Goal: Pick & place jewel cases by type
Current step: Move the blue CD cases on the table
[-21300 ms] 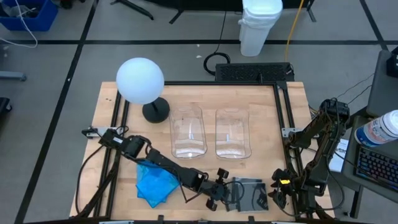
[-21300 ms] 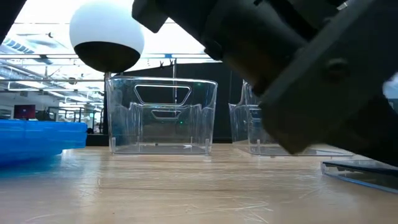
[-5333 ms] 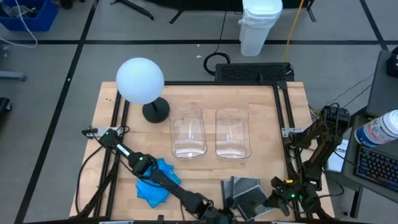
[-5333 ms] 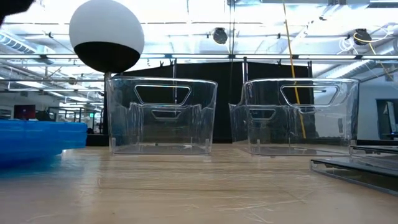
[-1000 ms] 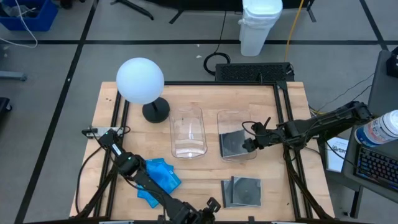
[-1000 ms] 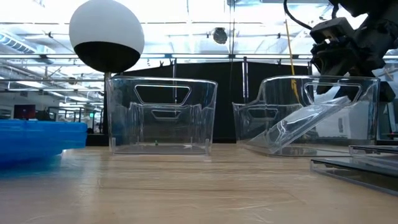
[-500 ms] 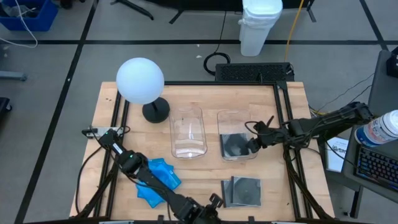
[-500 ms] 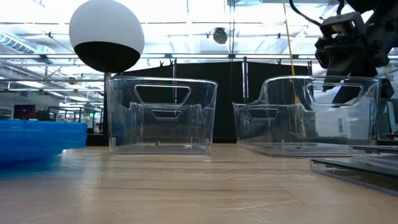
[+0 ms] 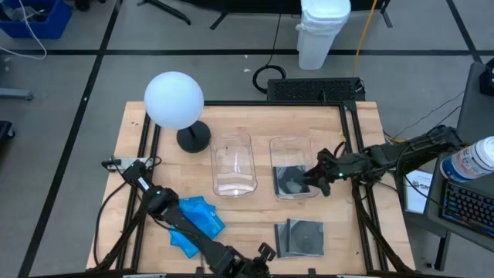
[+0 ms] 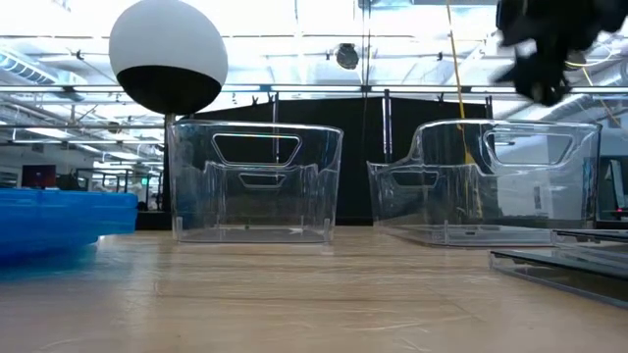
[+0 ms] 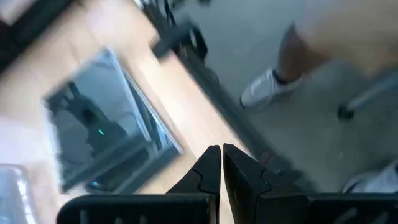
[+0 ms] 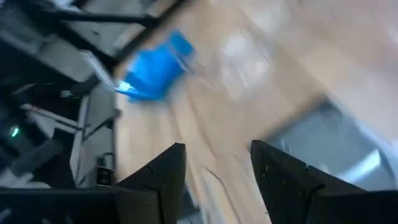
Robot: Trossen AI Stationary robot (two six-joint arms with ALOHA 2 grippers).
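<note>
A dark jewel case [image 9: 289,179] lies flat on the floor of the right clear bin [image 9: 291,147]. My right gripper [image 9: 313,184] hovers open and empty over that bin's right rim, high in the low view [image 10: 540,49]; its wrist view [image 12: 217,168] shows nothing between the fingers. More dark jewel cases [image 9: 301,236] lie stacked near the table's front edge, and blue jewel cases [image 9: 193,224] lie in a pile at the front left. My left gripper [image 9: 266,252] hangs shut and empty just left of the dark stack [image 11: 99,130].
The left clear bin [image 9: 233,164] stands beside the right one. A white globe lamp [image 9: 174,100] stands at the far left. A person's shoe [image 11: 264,90] shows on the floor beyond the table's front edge. Bare wood lies between the bins and the stacks.
My right gripper has risen above the right bin and rolled about its own axis. The dark case that leaned tilted inside the right bin has dropped flat onto the bin's floor.
</note>
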